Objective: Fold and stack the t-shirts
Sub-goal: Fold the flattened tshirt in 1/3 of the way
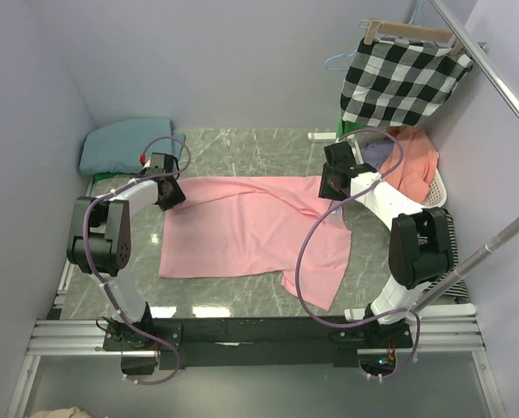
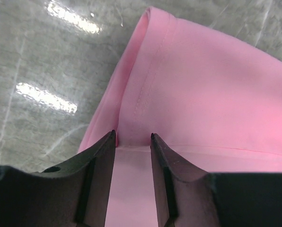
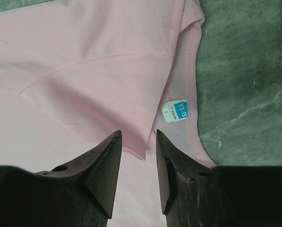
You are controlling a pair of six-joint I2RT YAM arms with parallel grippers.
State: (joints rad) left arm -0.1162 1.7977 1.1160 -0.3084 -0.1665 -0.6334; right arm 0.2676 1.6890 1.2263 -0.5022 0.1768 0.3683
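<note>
Hovering released over the pink t-shirt [image 1: 242, 231]

Top view: left gripper [image 1: 168, 193] and right gripper [image 1: 333, 185] cover its far edge; the teal t-shirt [image 1: 124, 144] lies beyond the left one.
Left wrist: jaws parted, stitched hem [image 2: 143, 90] ahead.
Right wrist: jaws parted, neck label [image 3: 175, 111] just right.

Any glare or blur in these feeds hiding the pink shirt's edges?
Left wrist: bright glare streaks on the table, beside the pink t-shirt, whose stitching is sharp. Right wrist: even light, neck label crisp. Top external: small glare patches at the table's near edge only; shirt evenly lit.
</note>
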